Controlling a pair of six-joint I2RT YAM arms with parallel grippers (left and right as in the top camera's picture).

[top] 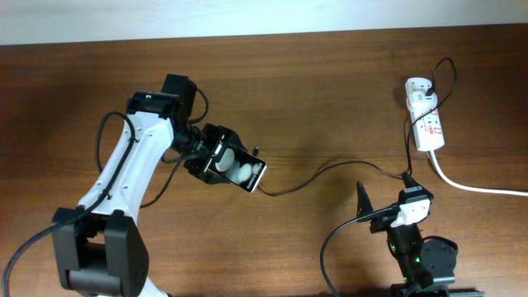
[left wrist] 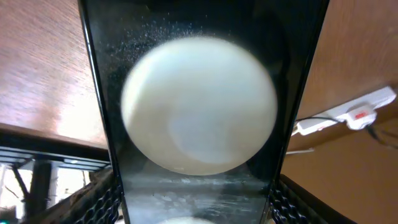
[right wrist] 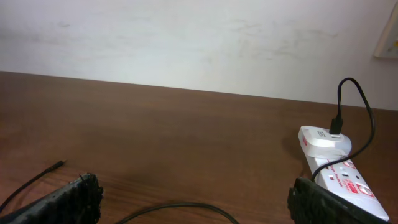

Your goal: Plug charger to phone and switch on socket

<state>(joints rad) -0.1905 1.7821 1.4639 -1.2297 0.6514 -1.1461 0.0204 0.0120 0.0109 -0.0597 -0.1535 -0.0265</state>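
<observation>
Findings: the surface [top: 330, 74] I work at is dark brown wood grain, level, and spans most of the overhead view. Its far edge meets a pale strip [top: 247, 16]. In my right wrist view an off-white wall [right wrist: 186, 43] stands behind that far edge, faintly smudged. A pale plate [right wrist: 390, 37] is fixed to the wall at far right, cut by the frame. Lighting is soft and even, with a dull sheen on the wood. In my left wrist view, dark bars [left wrist: 37, 165] show at lower left past the wood's edge, their detail blurred.

Overhead looks down; left wrist hugs phone [left wrist: 199, 124]; all views share socket [right wrist: 348, 179].
</observation>
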